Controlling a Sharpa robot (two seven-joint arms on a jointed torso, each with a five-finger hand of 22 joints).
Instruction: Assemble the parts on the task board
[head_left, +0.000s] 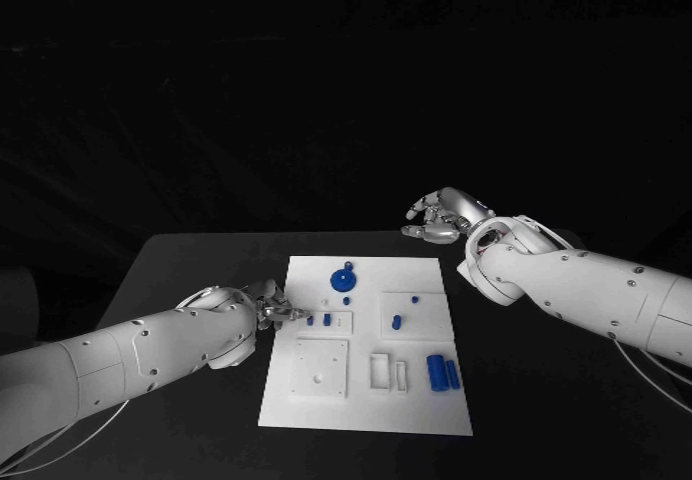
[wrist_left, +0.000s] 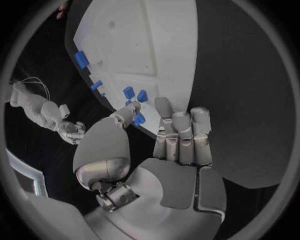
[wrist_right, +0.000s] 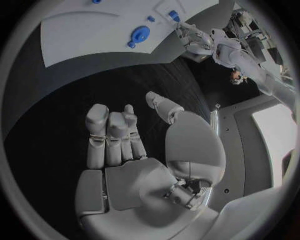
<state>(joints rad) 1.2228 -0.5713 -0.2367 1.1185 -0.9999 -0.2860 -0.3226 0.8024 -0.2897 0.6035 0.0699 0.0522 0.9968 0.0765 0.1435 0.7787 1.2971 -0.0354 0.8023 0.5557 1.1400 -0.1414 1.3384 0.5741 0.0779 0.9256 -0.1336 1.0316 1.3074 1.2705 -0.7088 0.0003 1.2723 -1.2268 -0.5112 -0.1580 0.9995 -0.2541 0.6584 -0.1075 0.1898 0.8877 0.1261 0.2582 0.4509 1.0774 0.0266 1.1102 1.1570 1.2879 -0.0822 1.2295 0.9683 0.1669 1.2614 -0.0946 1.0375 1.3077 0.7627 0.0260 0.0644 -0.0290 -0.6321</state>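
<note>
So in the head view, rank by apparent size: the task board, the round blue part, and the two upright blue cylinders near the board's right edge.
1. Task board, by far the largest.
2. Round blue part.
3. The two blue cylinders and: each is narrower than the round part, and the left one looks larger than the right.

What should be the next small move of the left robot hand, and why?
Probably a short reach onto the task board to pinch the small blue part next to its fingertips. The left robot hand sits at the board's edge and seems to hold nothing, while the right robot hand hangs beyond the far edge, holding nothing.
</note>
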